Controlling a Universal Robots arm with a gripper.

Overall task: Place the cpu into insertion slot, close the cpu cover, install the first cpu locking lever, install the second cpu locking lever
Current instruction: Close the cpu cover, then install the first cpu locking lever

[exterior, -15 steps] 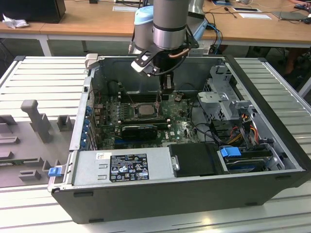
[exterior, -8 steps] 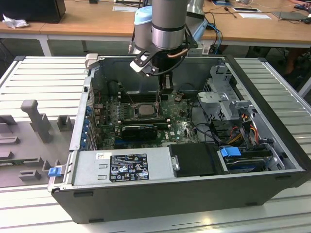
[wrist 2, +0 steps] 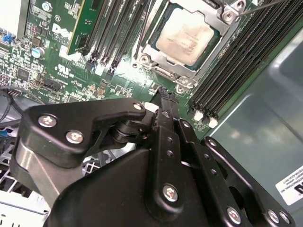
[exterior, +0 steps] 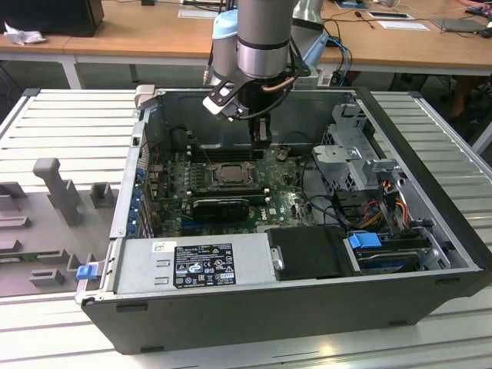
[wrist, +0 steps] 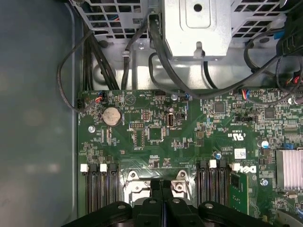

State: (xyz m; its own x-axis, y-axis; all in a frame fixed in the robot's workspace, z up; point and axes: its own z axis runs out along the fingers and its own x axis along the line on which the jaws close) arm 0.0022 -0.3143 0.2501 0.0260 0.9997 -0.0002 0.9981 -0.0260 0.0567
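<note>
— So where's the cpu (wrist 2: 185, 34)?
— Seated in its socket, the cpu cover (wrist 2: 163, 70) apparently flat around it, on the motherboard (wrist: 156, 137). The end effector (wrist: 161, 187) hovers just beside, fingers pressed together, holding nothing
— Tips for the levers?
— Push slowly with the closed tip, I'd say
— Counts?
— One cpu, one cpu cover, one coin cell (wrist: 111, 115)

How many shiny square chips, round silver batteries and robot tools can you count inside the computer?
Chip: 1
Round battery: 1
Tool: 1
Total: 3
</note>
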